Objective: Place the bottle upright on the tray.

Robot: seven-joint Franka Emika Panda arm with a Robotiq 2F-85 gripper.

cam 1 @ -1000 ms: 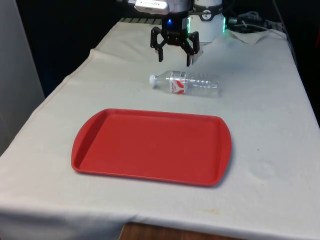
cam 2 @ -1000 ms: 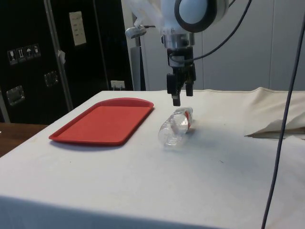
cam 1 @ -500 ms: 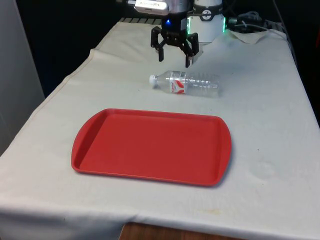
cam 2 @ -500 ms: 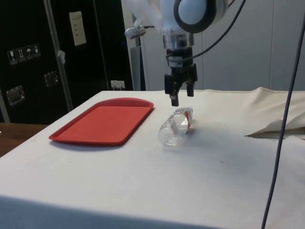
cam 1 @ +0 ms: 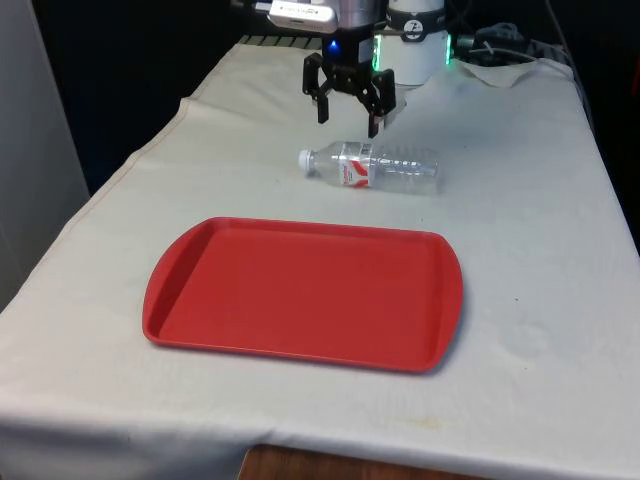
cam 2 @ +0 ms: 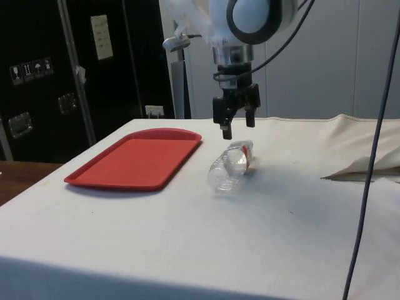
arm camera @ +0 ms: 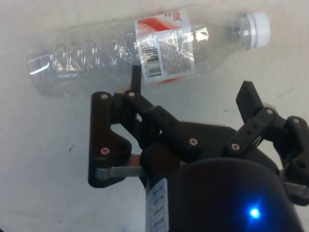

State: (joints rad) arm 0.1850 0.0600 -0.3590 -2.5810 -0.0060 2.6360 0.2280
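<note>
A table (cam 1: 560, 300) under a white cloth carries 2 things for this task. Largest is a red tray (cam 1: 300, 292), empty, lying flat towards the near side of the front view. Beyond it, well apart from the tray's far rim, a clear plastic bottle (cam 1: 372, 166) lies on its side on the cloth. Its white cap points to the front view's left and its red-and-white label wraps the middle.

Above and just beyond the bottle hangs the black gripper (cam 1: 348, 112). Its 2 fingers are spread apart and hold nothing. In the side view the gripper (cam 2: 235, 124) hangs over the bottle (cam 2: 230, 166), clear of it, with the tray (cam 2: 134, 159) off to one side. From the wrist, the bottle (arm camera: 145, 50) lies crosswise ahead of the open fingers, not between them.

Over the last 1 second the gripper has turned a little about its own axis, while its height has barely changed. The bottle and tray have not moved.

This looks like alignment before a grasp: the fingers are probably being squared to the bottle's body. No part of the task is done yet. The bottle is not lifted, and must yet be gripped, carried to the tray and stood on its base.
</note>
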